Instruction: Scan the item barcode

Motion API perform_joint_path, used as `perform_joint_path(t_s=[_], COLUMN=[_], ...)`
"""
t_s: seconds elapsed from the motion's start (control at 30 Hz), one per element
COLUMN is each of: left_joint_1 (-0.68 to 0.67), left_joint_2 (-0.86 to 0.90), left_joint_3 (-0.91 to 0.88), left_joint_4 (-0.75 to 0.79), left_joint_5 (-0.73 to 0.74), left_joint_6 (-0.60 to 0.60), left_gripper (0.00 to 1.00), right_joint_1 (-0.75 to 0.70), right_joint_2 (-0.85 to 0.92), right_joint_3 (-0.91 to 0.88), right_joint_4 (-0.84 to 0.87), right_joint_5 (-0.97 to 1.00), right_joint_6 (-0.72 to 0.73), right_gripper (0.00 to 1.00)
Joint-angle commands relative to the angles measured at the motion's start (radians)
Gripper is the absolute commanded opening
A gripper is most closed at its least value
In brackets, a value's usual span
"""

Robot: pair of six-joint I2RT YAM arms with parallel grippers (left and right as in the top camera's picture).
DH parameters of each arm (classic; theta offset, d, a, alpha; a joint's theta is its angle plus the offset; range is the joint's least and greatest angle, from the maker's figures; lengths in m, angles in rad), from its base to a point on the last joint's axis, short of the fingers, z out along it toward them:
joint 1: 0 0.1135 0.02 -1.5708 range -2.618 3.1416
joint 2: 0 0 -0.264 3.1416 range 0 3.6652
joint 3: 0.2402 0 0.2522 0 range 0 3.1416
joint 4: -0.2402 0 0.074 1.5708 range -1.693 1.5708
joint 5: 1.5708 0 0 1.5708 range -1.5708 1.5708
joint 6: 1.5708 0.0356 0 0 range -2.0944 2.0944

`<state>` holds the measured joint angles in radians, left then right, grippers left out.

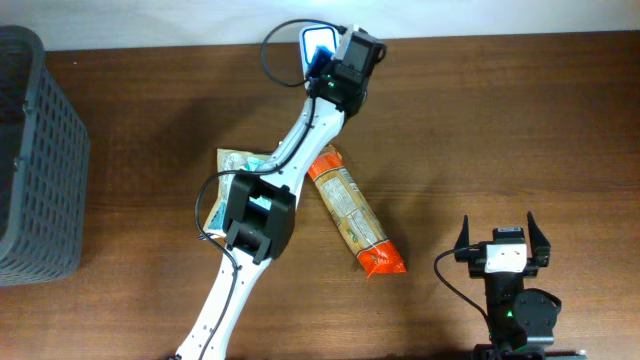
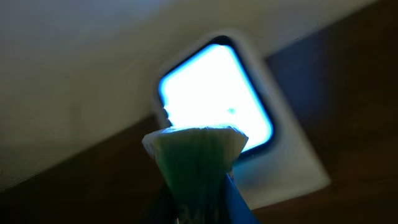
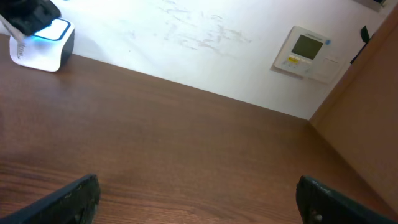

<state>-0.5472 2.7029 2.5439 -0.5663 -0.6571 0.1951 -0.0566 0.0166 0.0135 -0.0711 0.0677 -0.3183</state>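
From above, we saw a dark wooden tabletop (image 1: pixel 500 120) with two robot arms. The left arm reached across to the far edge, where a small white scanner (image 1: pixel 318 45) stood with its window glowing blue. The left pincer (image 1: pixel 322 72) was pressed together on a small pale green packet (image 2: pixel 196 155). In the left wrist view, the packet's crimped white end rose just in front of the bright window, and we could not tell whether the two touched. Any barcode on the packet was too blurred for us to make out.

The right pincer (image 1: pixel 498 225) sat near the front right of the tabletop, well apart from the scanner. Its fingers (image 3: pixel 68 199) were spread wide and held nothing.

An orange snack bag (image 1: pixel 355 215) lay flat near the middle of the tabletop. Just to its left, a pale bag (image 1: pixel 235 165) lay partly hidden under the left arm. A grey slatted basket (image 1: pixel 35 150) stood at the left edge.
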Motion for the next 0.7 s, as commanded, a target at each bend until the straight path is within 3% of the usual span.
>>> perform_joint_path(t_s=[0.0,0.03,0.13,0.27,0.43,0.53,0.57,0.6,0.63,0.67], left_joint_1=[-0.015,-0.016,-0.016,-0.018,-0.095,-0.155,-0.165,-0.17,-0.17,-0.167], left_joint_2=[-0.108,-0.132,-0.16,-0.166,-0.166,-0.166,-0.166,-0.166,-0.166,-0.166], left_joint_3=[0.014,0.014,0.014,0.002,-0.06,-0.063,-0.063,-0.063,-0.063,-0.061], left_joint_4=[-0.091,-0.15,-0.229,-0.327,-0.365,-0.347,-0.347,-0.346,-0.338,-0.333], left_joint_5=[0.364,0.547,0.813,1.41,1.459,1.482,1.5,1.547,1.584,1.603], left_joint_6=[-0.087,-0.09,-0.09,-0.09,-0.186,-0.204,-0.203,-0.203,-0.203,-0.203], left_gripper=[0.0,0.0,0.0,0.0,0.03,0.26,0.39,0.82,0.99,0.99], right_joint_1=[-0.003,-0.003,-0.003,-0.003,-0.003,-0.003,-0.003,-0.003,-0.003,-0.003], right_joint_2=[-0.004,-0.004,-0.004,-0.004,-0.004,-0.004,-0.004,-0.004,-0.004,-0.004], right_joint_3=[-0.008,-0.008,-0.008,-0.008,-0.008,-0.008,-0.008,-0.008,-0.008,-0.008], right_joint_4=[-0.002,-0.002,-0.002,-0.002,-0.002,-0.002,-0.002,-0.002,-0.002,-0.002], right_joint_5=[0.016,0.016,0.016,0.016,0.016,0.016,0.016,0.016,0.016,0.016], right_joint_6=[-0.003,-0.003,-0.003,-0.003,-0.003,-0.003,-0.003,-0.003,-0.003,-0.003], right_gripper=[0.99,0.99,0.99,0.99,0.99,0.99,0.99,0.99,0.99,0.99])
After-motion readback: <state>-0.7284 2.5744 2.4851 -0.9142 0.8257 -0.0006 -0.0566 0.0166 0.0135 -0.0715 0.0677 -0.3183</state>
